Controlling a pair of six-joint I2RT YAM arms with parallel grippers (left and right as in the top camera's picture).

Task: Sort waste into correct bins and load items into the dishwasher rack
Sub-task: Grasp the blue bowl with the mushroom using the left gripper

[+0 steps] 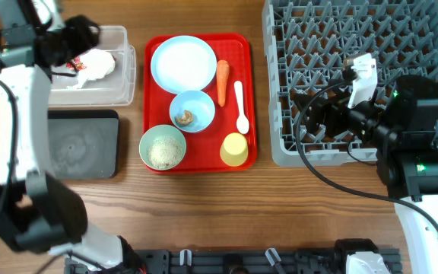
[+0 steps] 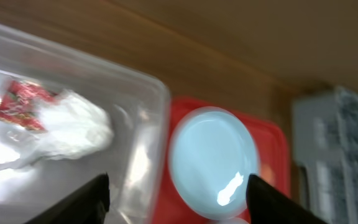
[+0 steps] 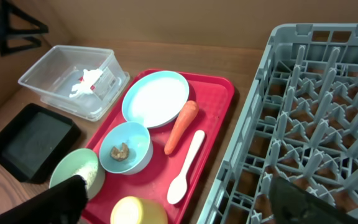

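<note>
The clear tub (image 1: 120, 76) holds crumpled tissue (image 1: 97, 65) and the red wrapper (image 1: 74, 65). My left gripper (image 1: 88, 36) hovers open and empty over the tub's right end; in the left wrist view the tissue (image 2: 73, 130), wrapper (image 2: 20, 102) and plate (image 2: 213, 162) lie beyond my fingers (image 2: 92, 199). On the red tray (image 1: 204, 160) sit the plate (image 1: 183, 63), carrot (image 1: 222, 82), spoon (image 1: 241, 106), a bowl with a brown lump (image 1: 192, 111), a bowl of rice (image 1: 163, 147) and the yellow cup (image 1: 234, 149). My right gripper (image 1: 304, 118) stands open over the rack (image 1: 371, 46).
The black tray (image 1: 82, 143) lies in front of the clear tub, left of the red tray. Bare wooden table runs along the front edge. The rack's left rim (image 3: 241, 155) sits close beside the red tray's right edge.
</note>
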